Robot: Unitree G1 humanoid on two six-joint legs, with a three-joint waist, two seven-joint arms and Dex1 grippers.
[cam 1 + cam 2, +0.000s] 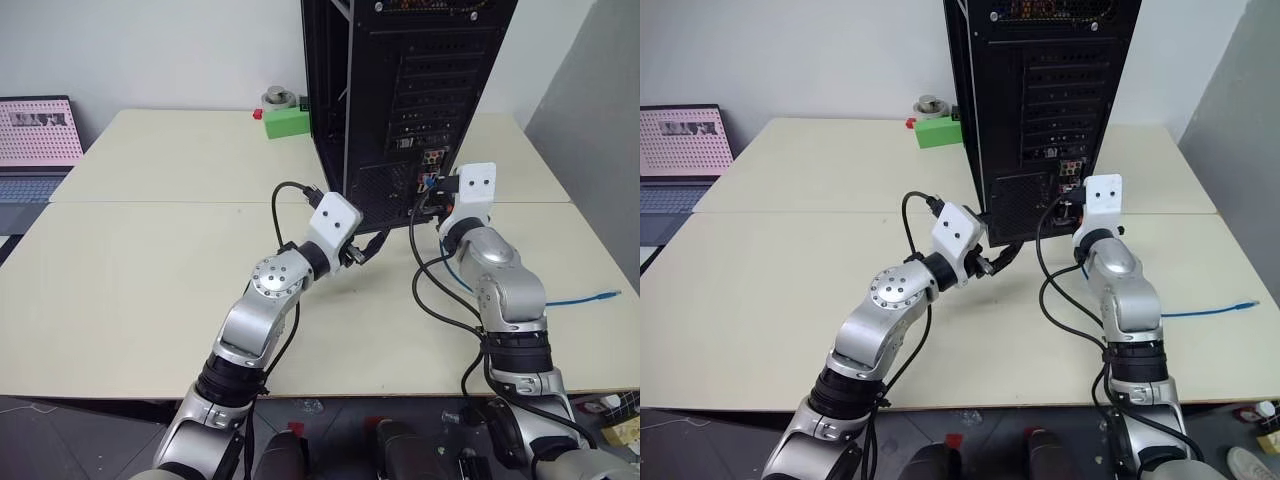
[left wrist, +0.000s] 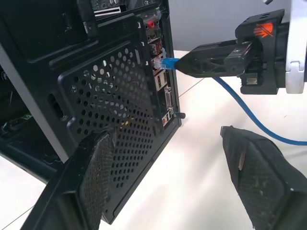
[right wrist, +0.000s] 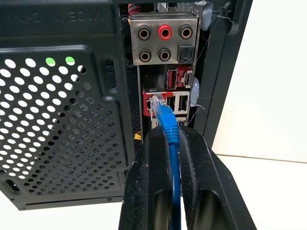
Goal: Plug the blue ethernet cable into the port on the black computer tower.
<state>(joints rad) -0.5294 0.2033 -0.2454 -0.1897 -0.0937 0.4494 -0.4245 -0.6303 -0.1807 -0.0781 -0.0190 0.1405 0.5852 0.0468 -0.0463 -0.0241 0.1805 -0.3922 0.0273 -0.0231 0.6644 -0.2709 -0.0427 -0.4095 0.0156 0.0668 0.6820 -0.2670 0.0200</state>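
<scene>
— Right gripper [image 3: 173,143]: what is it doing?

— Its two black fingers [image 3: 146,182] are pinched together on the blue ethernet cable [image 3: 169,125], just behind the clear plug. The gripper points level at the rear of the black computer tower [image 1: 400,90], low down beside the perforated panel.

— And the plug itself?

— Its tip sits at the mouth of the port [image 3: 156,103], a small socket in the red-framed block beneath the round audio jacks [image 3: 164,32]. Whether it is fully seated I cannot tell; the tip touches the opening.

— Where does the rest of the cable run?

— Back between the fingers, then out across the desk [image 1: 150,270] to the robot's right, where its other plug end [image 1: 606,294] lies flat near the desk edge.

— Left gripper?

— The left gripper [image 1: 366,247] hangs spread wide, nothing between its fingers, close to the tower's lower rear corner and to the left of the right gripper. It touches neither the cable nor the case, as far as I can see.

— Anything else on the desk?

— A small green box [image 1: 285,121] behind the tower on the left, and a laptop [image 1: 38,140] off the desk's far left side.
</scene>
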